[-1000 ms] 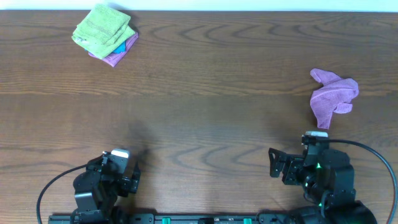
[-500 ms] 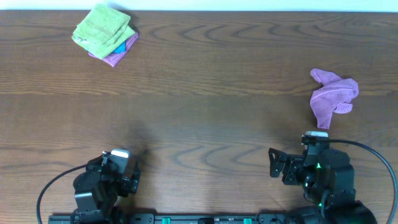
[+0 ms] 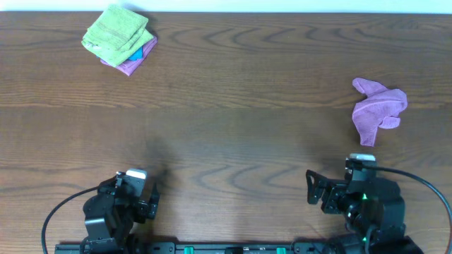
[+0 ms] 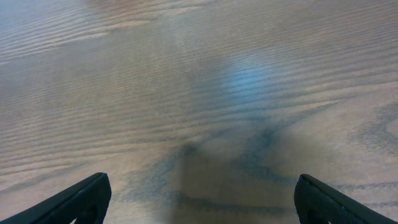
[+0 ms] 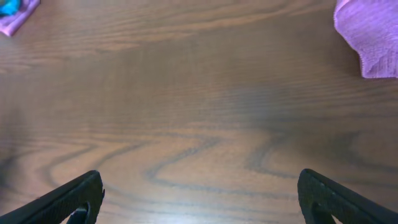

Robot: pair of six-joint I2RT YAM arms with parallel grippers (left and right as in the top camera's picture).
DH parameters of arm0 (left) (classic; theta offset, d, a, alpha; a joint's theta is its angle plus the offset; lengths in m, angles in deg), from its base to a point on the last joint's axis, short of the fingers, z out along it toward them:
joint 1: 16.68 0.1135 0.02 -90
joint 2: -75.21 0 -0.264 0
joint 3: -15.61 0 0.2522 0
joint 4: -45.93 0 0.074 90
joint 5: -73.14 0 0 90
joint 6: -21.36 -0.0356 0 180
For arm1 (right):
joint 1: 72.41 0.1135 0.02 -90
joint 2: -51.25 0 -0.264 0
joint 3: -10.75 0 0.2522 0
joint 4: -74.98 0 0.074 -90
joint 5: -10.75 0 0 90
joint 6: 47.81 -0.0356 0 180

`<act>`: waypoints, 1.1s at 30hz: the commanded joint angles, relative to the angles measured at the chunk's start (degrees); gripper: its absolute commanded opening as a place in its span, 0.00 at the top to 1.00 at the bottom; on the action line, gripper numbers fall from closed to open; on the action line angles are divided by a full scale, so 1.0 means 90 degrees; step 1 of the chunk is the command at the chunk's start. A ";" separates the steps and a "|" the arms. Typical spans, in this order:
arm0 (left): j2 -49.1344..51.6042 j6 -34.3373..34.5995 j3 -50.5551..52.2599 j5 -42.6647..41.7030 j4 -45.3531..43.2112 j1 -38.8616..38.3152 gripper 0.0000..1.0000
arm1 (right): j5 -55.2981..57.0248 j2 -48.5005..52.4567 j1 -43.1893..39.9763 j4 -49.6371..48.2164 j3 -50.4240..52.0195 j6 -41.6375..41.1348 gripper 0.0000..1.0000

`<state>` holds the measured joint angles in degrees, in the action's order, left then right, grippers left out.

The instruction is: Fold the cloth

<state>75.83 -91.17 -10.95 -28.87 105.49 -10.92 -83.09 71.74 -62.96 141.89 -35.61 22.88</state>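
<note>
A crumpled purple cloth (image 3: 378, 110) lies on the wooden table at the right; its edge shows in the right wrist view (image 5: 372, 37) at the top right. My right gripper (image 5: 199, 196) is open and empty, raised near the table's front edge, well short of the cloth. It sits at the front right in the overhead view (image 3: 316, 190). My left gripper (image 4: 199, 196) is open and empty over bare wood at the front left; the overhead view shows it there too (image 3: 152, 197).
A stack of folded cloths (image 3: 119, 39), green on top with blue and purple beneath, lies at the back left corner; a bit shows in the right wrist view (image 5: 15, 12). The table's back edge (image 3: 282, 12) runs along the top.
The right arm has shifted slightly toward the front edge. The cloth and the left arm have not moved.
</note>
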 commanded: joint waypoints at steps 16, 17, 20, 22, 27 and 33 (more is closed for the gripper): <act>-0.0046 -0.0024 0.0238 0.0066 0.0194 -0.0036 0.05 | -0.0124 -0.1360 -0.0143 -0.1076 0.1666 0.1761 0.01; -0.0046 -0.0024 0.0238 0.0066 0.0194 -0.0036 0.05 | -0.0124 -0.1443 -0.0143 -0.1093 0.1729 0.1829 0.01; -0.0046 -0.0022 0.0238 0.0066 0.0194 -0.0036 0.05 | -0.0124 -0.1766 -0.0146 -0.1100 0.1926 0.1848 0.01; -0.0046 -0.0024 0.0238 0.0066 0.0194 -0.0036 0.05 | -0.0124 -0.1960 -0.0158 -0.1100 0.2030 0.1853 0.01; -0.0046 -0.0024 0.0238 0.0066 0.0194 -0.0036 0.05 | -0.0124 -0.2178 -0.0199 -0.1105 0.2259 0.1872 0.01; -0.0046 -0.0024 0.0238 0.0066 0.0194 -0.0036 0.05 | -0.0100 -0.2234 -0.0228 -0.1105 0.2431 0.1970 0.01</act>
<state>75.83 -91.19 -10.93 -28.83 105.47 -10.92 -83.75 52.57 -64.38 132.14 -14.80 39.47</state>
